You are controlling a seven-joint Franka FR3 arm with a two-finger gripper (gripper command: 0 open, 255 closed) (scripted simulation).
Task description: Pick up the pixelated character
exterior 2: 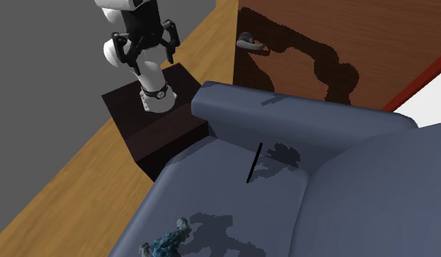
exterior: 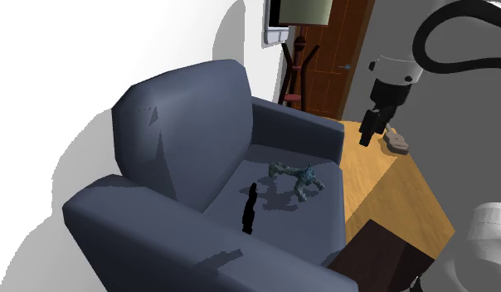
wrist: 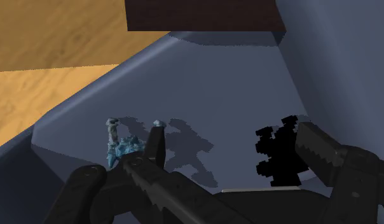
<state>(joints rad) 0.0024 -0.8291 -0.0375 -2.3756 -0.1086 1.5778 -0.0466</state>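
Pincer [exterior 2: 146,60] is open, black fingers [wrist: 152,149] spread wide w/ nothing between them. It hangs high up, well apart from the seat below. Looking along the pincer, the pixelated character [wrist: 280,153] shows beyond and below it, closer to one toothed finger. It's a flat black blocky silhouette, untouched, on the seat cushion of a dark blue-grey armchair [exterior: 182,108], close to one armrest. In both exterior views it's so thin it reads as a black sliver w/ a jagged shadow next to it. Further along the same seat, past the other finger's tip, lies a teal-grey figure [wrist: 124,147], limbs splayed, clearly apart from the character & nearer the seat's front edge. Below the pincer, the dark brown stand [exterior 2: 139,124] sits just beside one armrest, on a wooden floor [exterior: 390,187]. On that floor, past the pincer, is a small grey-brown obj [exterior: 396,143]; can't tell what it is. Furthest off are a dark wood door [exterior: 336,58], a coat rack [exterior: 294,70] & a white wall [exterior: 75,66].
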